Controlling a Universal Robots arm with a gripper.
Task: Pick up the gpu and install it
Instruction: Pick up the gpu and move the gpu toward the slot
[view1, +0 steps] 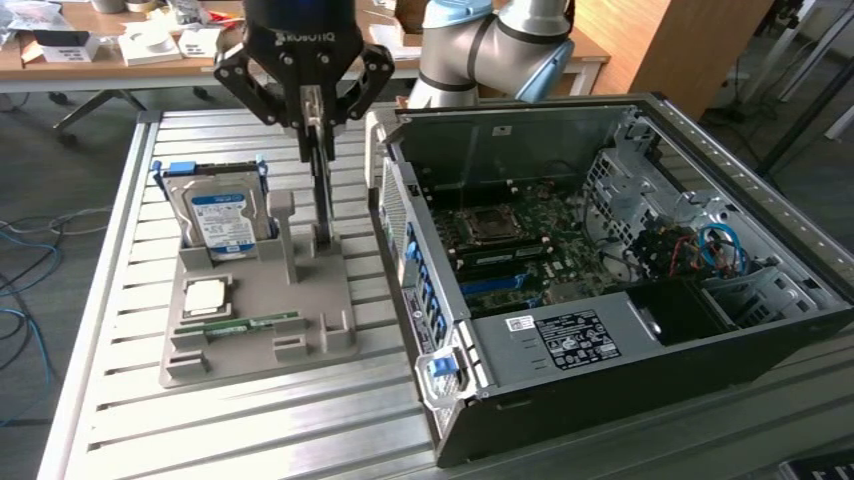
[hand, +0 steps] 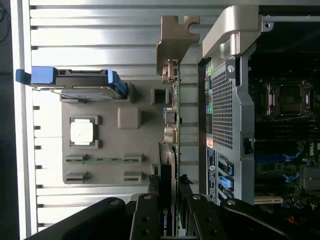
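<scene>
The gpu (view1: 322, 205) is a thin dark card that hangs edge-on and upright, just left of the open computer case (view1: 601, 330). My gripper (view1: 315, 150) is shut on its upper edge. Its lower end is level with the slot of the grey holder (view1: 254, 340); whether it has left the slot is unclear. In the wrist view the gpu (hand: 166, 170) runs away from my gripper (hand: 168, 187), between the black fingers (hand: 145, 210), to its silvery bracket (hand: 172, 40). It lies alongside the case's rear panel (hand: 225, 100).
The grey holder also carries a silver hard drive (view1: 220, 215) with a blue-white label, a processor chip (view1: 204, 295) and a green memory stick (view1: 240, 325). Inside the case the motherboard (view1: 521, 240) lies exposed. A cluttered desk (view1: 120, 45) stands behind the slatted metal table (view1: 267, 420).
</scene>
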